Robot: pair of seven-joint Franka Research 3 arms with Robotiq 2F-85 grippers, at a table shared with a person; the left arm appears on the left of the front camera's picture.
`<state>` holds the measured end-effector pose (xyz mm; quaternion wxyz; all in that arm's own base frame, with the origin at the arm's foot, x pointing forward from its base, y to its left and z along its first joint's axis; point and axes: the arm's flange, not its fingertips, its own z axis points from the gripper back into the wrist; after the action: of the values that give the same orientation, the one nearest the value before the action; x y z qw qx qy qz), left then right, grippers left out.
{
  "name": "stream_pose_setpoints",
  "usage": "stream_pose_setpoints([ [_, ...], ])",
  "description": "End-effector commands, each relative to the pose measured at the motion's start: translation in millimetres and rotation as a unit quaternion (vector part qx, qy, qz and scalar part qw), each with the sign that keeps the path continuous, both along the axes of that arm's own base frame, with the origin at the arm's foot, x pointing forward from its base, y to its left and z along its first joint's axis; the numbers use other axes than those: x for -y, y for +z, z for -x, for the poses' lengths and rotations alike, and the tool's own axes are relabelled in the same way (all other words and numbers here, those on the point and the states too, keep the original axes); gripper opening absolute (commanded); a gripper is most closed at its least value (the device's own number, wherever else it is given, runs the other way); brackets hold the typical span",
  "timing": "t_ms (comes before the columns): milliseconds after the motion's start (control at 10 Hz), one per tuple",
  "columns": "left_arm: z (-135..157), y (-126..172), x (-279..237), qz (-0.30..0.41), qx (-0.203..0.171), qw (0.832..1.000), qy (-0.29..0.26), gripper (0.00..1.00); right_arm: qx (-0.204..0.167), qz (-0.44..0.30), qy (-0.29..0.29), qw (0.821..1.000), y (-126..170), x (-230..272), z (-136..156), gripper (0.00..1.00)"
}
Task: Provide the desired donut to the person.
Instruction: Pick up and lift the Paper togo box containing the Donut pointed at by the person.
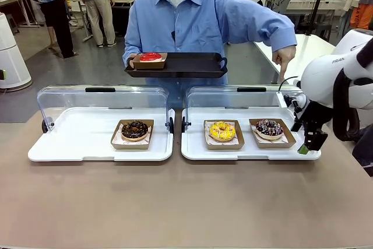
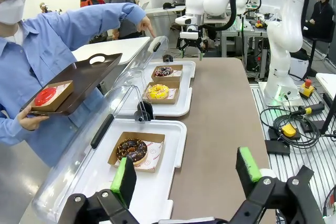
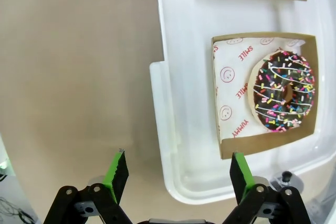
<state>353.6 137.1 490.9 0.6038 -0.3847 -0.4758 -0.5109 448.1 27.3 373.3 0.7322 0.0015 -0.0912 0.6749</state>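
Front view puts us at the choosing step. The person [image 1: 198, 16] holds a black serving tray [image 1: 192, 65] with a red-glazed donut [image 1: 150, 57] on its left end, and points a hand [image 1: 284, 58] down toward the right-hand white tray [image 1: 247, 151]. We judge the wanted one to be the sprinkled chocolate donut [image 1: 269, 127], in its cardboard boat [image 1: 256, 139] at the right of the frame, beside the yellow donut [image 1: 222, 130].

Our right gripper [image 1: 307, 143] hangs just off that tray's right corner, not yet over the boat. In the right wrist view its green pads [image 3: 118, 169] stand spread wide with nothing between them, above the tray's rim and the bare table [image 3: 79, 51]. The sprinkled donut lies at the right of that frame. Next we would need to shift across over the boat, come down, and close on its cardboard wall rather than the icing.

Our left gripper [image 2: 186, 171] is likewise spread and empty, off beyond the near end of the left white tray [image 2: 157, 192], where a plain chocolate donut [image 2: 132, 149] sits.
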Motion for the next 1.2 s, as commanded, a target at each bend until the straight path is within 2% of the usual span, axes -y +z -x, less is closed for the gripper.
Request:
stream_pose_setpoints([
  [0,0,0,0,0.000,0.002,1.000,0.007,1.00,-0.001,-0.019,-0.004,1.000,-9,0,-19,1.00],
  [700,0,0,0,0.000,0.002,1.000,0.007,1.00,-0.010,-0.027,-0.019,0.999,-26,-4,-39,1.00],
  [800,0,0,0,0.000,0.002,1.000,0.007,1.00,0.007,-0.023,-0.040,0.999,-21,-10,-39,1.00],
  [900,0,0,0,0.000,0.002,1.000,0.007,1.00,-0.019,-0.018,-0.020,0.999,-24,-5,-33,1.00],
  [1100,0,0,0,0.000,0.002,1.000,0.007,1.00,-0.019,-0.018,-0.020,0.999,-24,-5,-33,1.00],
])
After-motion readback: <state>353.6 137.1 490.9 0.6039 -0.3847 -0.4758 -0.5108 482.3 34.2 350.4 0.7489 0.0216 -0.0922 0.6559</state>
